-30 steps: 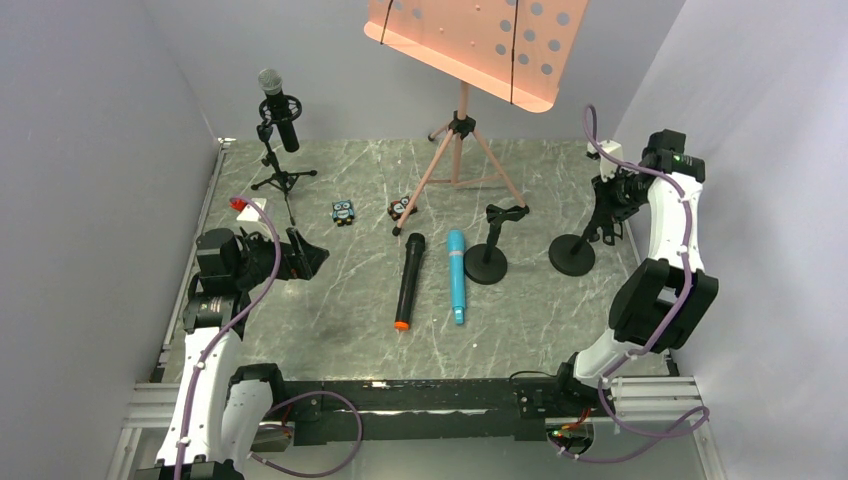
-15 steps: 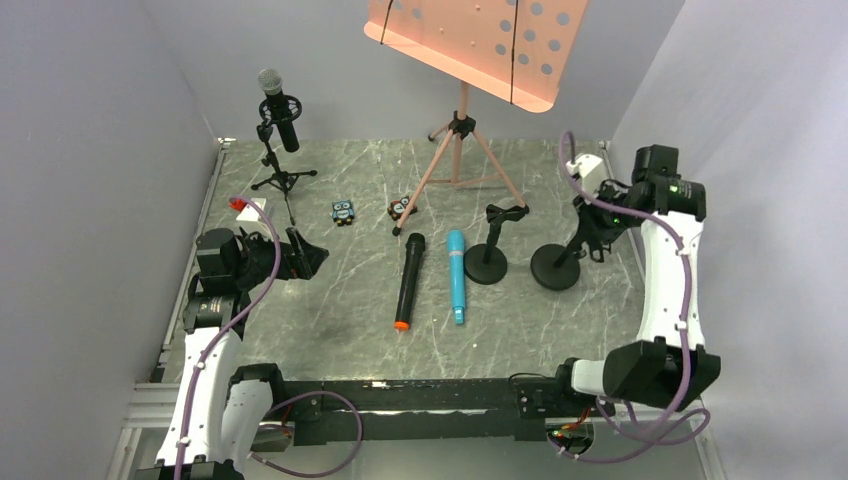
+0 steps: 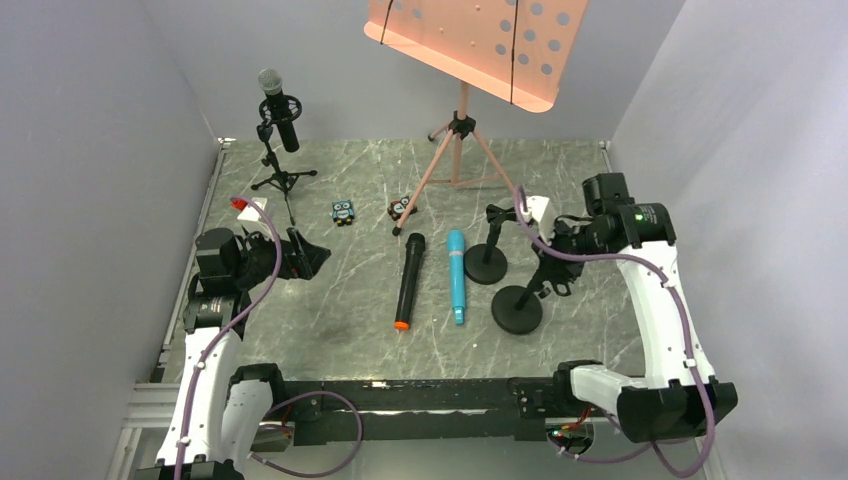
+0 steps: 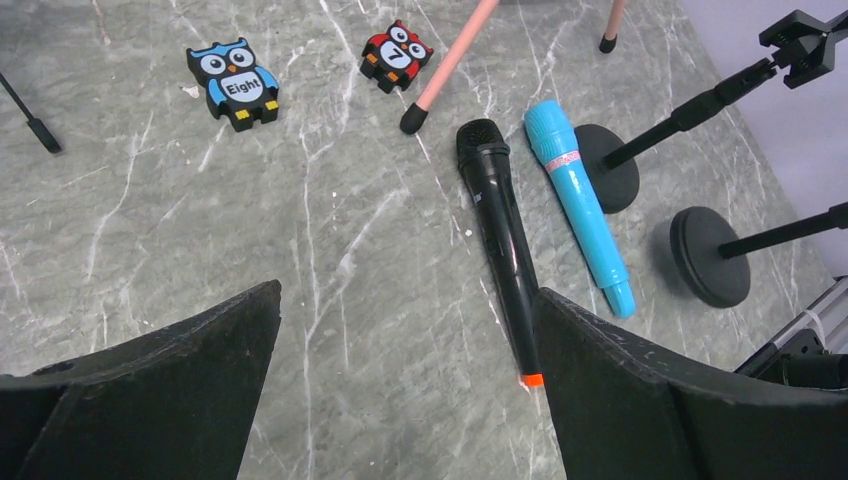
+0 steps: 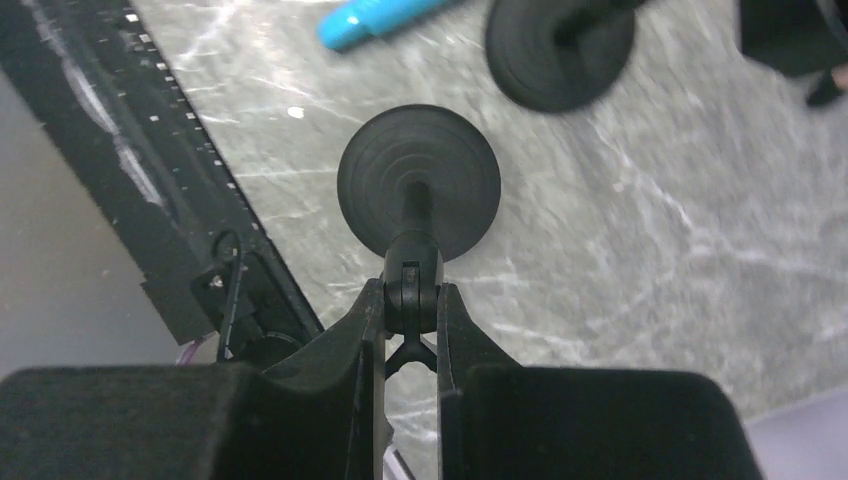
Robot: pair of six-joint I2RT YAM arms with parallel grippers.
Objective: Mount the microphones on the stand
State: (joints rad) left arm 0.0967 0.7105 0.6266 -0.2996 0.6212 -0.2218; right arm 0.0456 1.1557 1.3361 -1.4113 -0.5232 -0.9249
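**Gripping a Disc-Footed Stand, Two Microphones Lying Loose**

The grey marbled table [image 3: 330, 330] carries a peach perforated music stand [image 3: 470, 40]. The right arm bends inward, and the right gripper [image 5: 410, 305] is pinched tight on the stem of a black microphone stand [image 3: 517, 308]. A twin stand [image 3: 486, 265] sits just beside it. The left gripper [image 4: 405, 300] hovers spread wide, holding nothing. Between the arms the orange-capped black microphone [image 3: 407, 283] and the turquoise microphone [image 3: 456, 275] lie side by side. The mesh-headed microphone [image 3: 275, 100] sits in a tripod stand [image 3: 283, 180].

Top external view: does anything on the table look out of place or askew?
The black microphone and the turquoise microphone lie flat on the table, not in a stand. The right gripper holds one round-base stand by its pole; it is tilted.
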